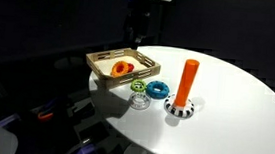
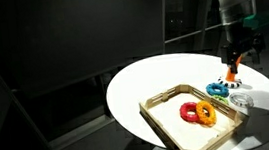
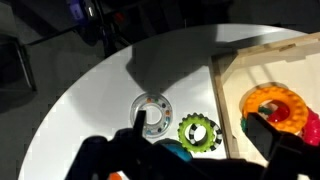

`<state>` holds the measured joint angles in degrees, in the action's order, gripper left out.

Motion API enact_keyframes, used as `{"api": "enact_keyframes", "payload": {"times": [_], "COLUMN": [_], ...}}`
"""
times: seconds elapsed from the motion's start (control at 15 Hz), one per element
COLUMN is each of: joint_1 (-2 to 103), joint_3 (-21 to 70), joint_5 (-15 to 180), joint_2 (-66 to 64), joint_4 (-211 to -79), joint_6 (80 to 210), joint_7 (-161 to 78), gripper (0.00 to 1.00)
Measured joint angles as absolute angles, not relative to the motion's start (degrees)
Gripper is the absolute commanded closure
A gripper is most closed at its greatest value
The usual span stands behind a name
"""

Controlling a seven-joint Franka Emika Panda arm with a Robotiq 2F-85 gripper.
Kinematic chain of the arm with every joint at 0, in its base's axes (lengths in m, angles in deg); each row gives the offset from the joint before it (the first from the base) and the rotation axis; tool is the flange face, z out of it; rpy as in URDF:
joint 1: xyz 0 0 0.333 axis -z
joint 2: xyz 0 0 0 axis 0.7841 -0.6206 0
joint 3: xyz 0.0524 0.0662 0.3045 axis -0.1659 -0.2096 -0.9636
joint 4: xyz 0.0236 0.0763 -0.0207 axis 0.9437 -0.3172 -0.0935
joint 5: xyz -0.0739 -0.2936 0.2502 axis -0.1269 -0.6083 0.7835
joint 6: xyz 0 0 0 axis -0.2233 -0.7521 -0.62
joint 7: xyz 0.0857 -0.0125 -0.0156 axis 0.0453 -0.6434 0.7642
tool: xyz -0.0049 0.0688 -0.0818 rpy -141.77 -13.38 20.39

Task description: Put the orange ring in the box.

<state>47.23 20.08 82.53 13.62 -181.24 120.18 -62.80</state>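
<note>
So the orange ring [image 2: 207,115] is already lying inside the box [image 3: 222,100], down below the jaws and off to one side of them, pressed right up against the red ring [image 2: 188,111]. The gripper [image 2: 235,58] hangs up high, jaws spread wide with nothing between them as far as the wrist view shows.

Looks basically done to me, so the main way to mess it up is going back down. In the wrist view one jaw sits over the box edge. Dropping straight from here could clip the rim and shove the box, or knock the two rings around.

Roughly under the jaws are the loose green toothed ring [image 3: 198,132], a clear ring [image 3: 152,108] and the blue ring [image 1: 158,89] on the table [image 1: 245,107]. The orange peg [image 1: 186,81] stands just beside those. A careless sweep could scatter the rings or tip the peg.
</note>
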Motion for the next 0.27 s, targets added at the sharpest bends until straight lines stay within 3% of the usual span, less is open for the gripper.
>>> {"api": "enact_keyframes", "payload": {"times": [0.27], "joint_1": [47.3], "joint_3": [20.0], "joint_5": [82.5], "joint_2": [13.5], "joint_4": [-181.3], "joint_6": [120.1], "joint_7": [-62.7], "gripper": [0.00]}}
